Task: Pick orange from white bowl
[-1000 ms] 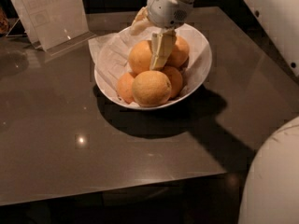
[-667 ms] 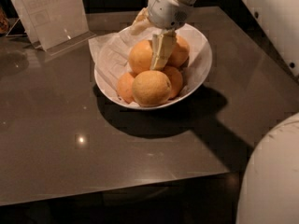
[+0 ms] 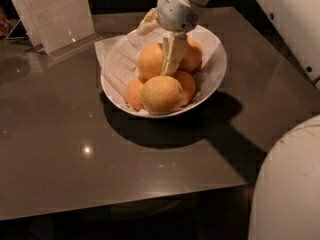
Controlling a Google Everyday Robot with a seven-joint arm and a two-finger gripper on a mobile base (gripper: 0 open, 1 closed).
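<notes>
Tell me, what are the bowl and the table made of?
Bowl: glossy white, likely ceramic or plastic; its rim shines. Table: smooth dark top, maybe stone or laminate; it mirrors a light. The tool is down in the bowl.

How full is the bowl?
Full: several oranges heaped in the bowl; pincer down between the top two.

Gripper (image 3: 169, 54) down inside the white bowl (image 3: 219, 70) among piled fruit, orange (image 3: 150, 61) right against its left side, second orange (image 3: 193, 57) just right of it, paler orange (image 3: 161, 95) in front of it, crumpled paper (image 3: 120, 59) further left, grey table (image 3: 75, 154) underneath
</notes>
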